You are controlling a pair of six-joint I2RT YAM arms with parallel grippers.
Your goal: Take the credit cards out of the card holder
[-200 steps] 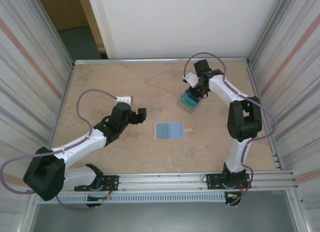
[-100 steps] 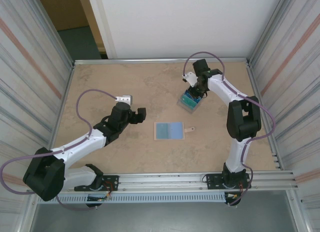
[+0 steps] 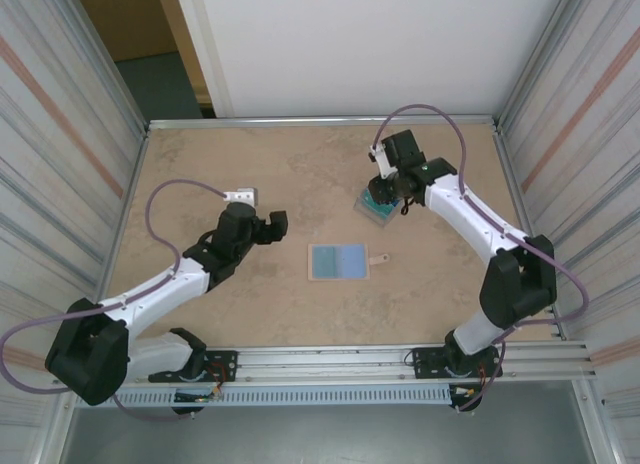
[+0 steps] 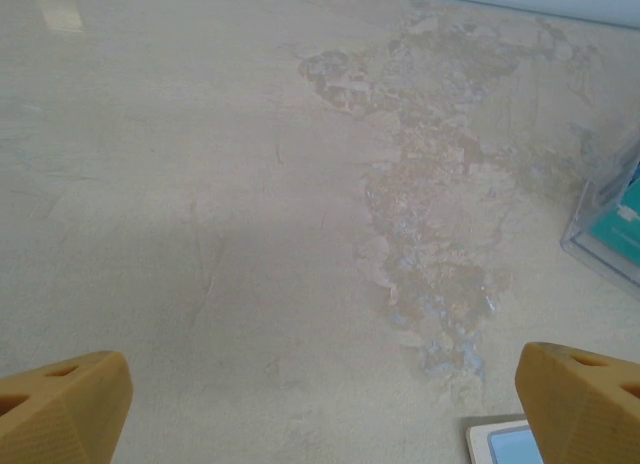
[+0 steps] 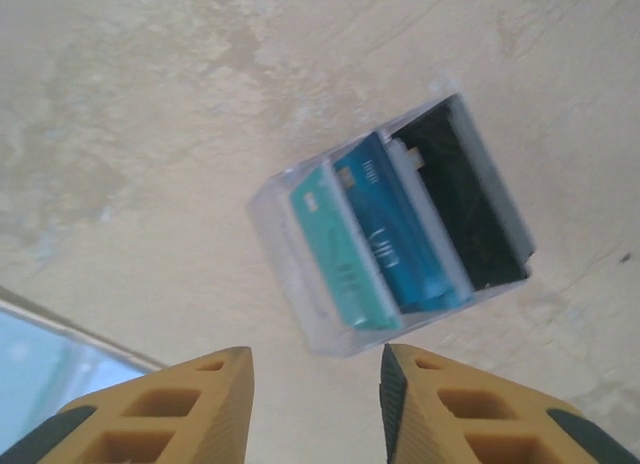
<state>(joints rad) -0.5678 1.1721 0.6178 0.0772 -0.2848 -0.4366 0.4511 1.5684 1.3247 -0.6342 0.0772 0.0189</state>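
Observation:
The card holder [image 3: 338, 261] lies spread open at mid-table, pale blue panels up and its tan snap tab [image 3: 379, 257] on the right. A teal credit card [image 5: 340, 254], a blue one [image 5: 395, 234] and a dark navy one [image 5: 455, 209] stand on edge in a clear plastic tray [image 3: 378, 206]. My right gripper [image 3: 392, 192] hovers just over that tray. In the right wrist view its jaws [image 5: 315, 384] stand open with nothing between them. My left gripper [image 3: 268, 224] is wide open above bare table, left of the holder, whose corner [image 4: 505, 444] shows by the right fingertip [image 4: 580, 394].
Corrugated metal walls close in the left and right sides of the table. A rail [image 3: 330, 362] runs along its near edge and a white wall stands at the back. The clear tray's edge [image 4: 610, 224] shows at the right of the left wrist view.
The right gripper's jaws have opened above the tray. The right arm's elbow has swung out to the right. The left arm has shifted only slightly.

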